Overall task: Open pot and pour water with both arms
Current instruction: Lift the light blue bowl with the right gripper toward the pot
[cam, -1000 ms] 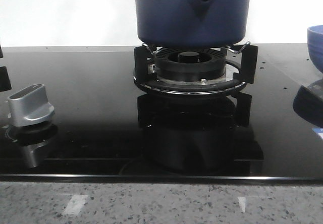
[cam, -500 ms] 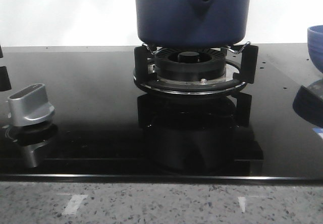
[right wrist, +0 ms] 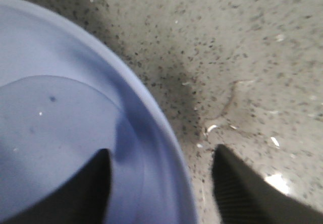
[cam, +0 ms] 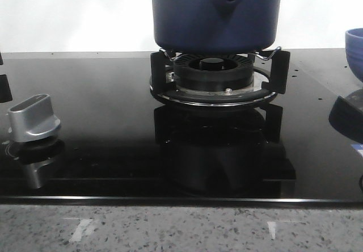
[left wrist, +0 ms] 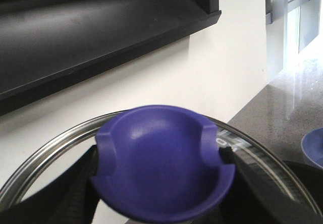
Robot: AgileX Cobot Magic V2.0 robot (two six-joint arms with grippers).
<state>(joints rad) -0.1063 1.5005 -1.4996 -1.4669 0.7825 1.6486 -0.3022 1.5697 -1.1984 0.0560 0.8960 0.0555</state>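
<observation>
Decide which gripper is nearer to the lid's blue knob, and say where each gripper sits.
Left. The left gripper has its fingers on either side of the lid's blue knob. The right gripper is elsewhere, straddling the rim of the lighter blue bowl on the speckled counter.

Pot [cam: 215,13] top cut off, bowl [cam: 355,50] too.

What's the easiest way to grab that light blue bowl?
Grip the bowl by its rim, coming from above. The wall is thin and open-topped, so one finger fits inside and one outside, as the right end effector straddles it.
</observation>
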